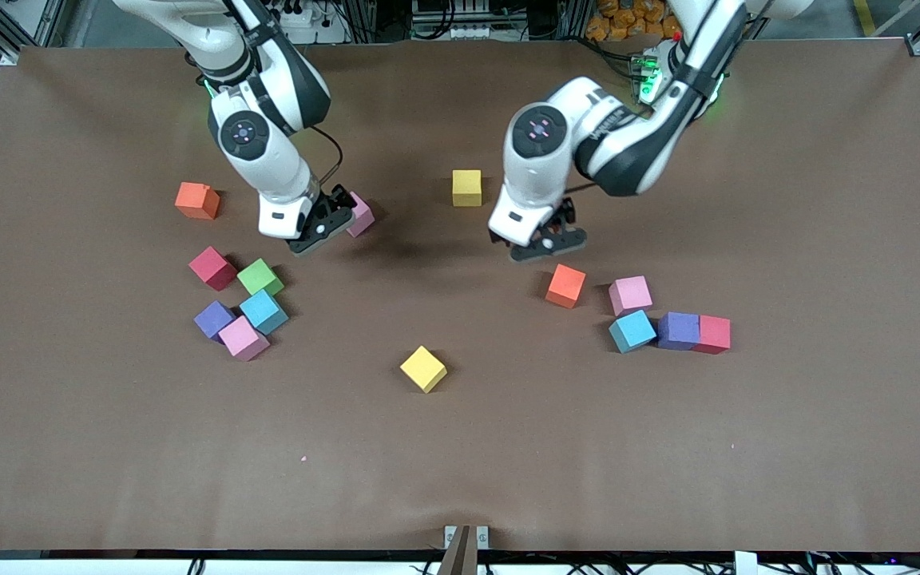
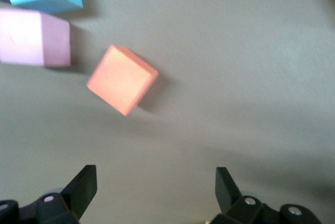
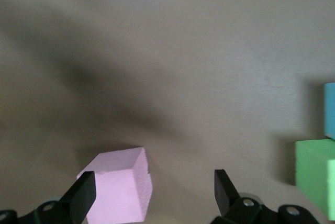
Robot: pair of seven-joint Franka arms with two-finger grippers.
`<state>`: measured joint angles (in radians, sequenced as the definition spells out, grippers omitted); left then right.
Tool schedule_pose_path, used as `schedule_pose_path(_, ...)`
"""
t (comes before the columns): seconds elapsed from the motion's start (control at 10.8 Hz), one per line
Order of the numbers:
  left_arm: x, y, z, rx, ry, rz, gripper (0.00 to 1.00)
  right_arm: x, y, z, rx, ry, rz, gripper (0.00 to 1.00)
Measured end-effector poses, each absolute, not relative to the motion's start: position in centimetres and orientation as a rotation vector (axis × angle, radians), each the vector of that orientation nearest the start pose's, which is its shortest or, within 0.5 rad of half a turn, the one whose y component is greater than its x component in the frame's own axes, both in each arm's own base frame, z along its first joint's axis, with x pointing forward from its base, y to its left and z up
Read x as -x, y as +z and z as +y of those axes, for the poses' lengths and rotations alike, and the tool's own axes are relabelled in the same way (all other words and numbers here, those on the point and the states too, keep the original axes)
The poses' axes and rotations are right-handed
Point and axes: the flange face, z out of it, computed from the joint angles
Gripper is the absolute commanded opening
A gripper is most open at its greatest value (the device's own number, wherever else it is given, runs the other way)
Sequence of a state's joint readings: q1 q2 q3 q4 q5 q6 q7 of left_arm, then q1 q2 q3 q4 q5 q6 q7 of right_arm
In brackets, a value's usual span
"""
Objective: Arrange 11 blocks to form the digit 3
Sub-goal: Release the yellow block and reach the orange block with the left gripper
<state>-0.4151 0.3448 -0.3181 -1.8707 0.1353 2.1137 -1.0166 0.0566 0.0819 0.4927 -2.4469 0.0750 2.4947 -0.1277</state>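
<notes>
Nothing of the digit 3 has been laid out yet, by the look of it: the blocks lie scattered in loose groups on the tabletop point(image 1: 811, 447), none in rows that would make a numeral.

Toward the right arm's end of the tabletop sits a cluster — a red block point(image 1: 212, 267), a green block point(image 1: 259, 277), a blue block point(image 1: 263, 311), a purple block point(image 1: 214, 319) and a pink block point(image 1: 243, 338) — with an orange block point(image 1: 197, 200) apart from them, closer to the robots' edge. Toward the left arm's end lie another orange block point(image 1: 565, 285), a pink block point(image 1: 630, 295), a blue block point(image 1: 632, 331), and a purple block point(image 1: 679, 331) touching a red block point(image 1: 713, 334). One yellow block point(image 1: 466, 188) rests mid-table near the robots' edge; a second yellow block point(image 1: 423, 369) lies nearer the front edge.

The right gripper point(image 1: 324, 225) is well above the tabletop with its fingers spread, and a pink block point(image 3: 120, 190) sits just beside one finger, not clearly between them. The left gripper point(image 1: 549, 239) hovers with fingers spread too, holding nothing — the orange block point(image 2: 122, 79) lies just ahead of it.

All eleven placements are still to do; my guess is each arm is about to make a first pick.
</notes>
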Motion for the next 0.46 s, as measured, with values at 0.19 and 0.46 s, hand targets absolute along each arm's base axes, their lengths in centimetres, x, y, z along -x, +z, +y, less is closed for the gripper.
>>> schedule_pose_path(0.19, -50.1, 32.6, -37.8, 3.077, 0.09, -0.23, 1.0, -39.4, 25.4, 25.7, 2.91, 0.102, -0.962, 1.0)
schedule_pose_path(0.46, -53.9, 29.6, -35.6, 3.095, 0.141, 0.048, 1.0, -37.5, 23.3, 27.1, 2.88, 0.149, -1.018, 1.0)
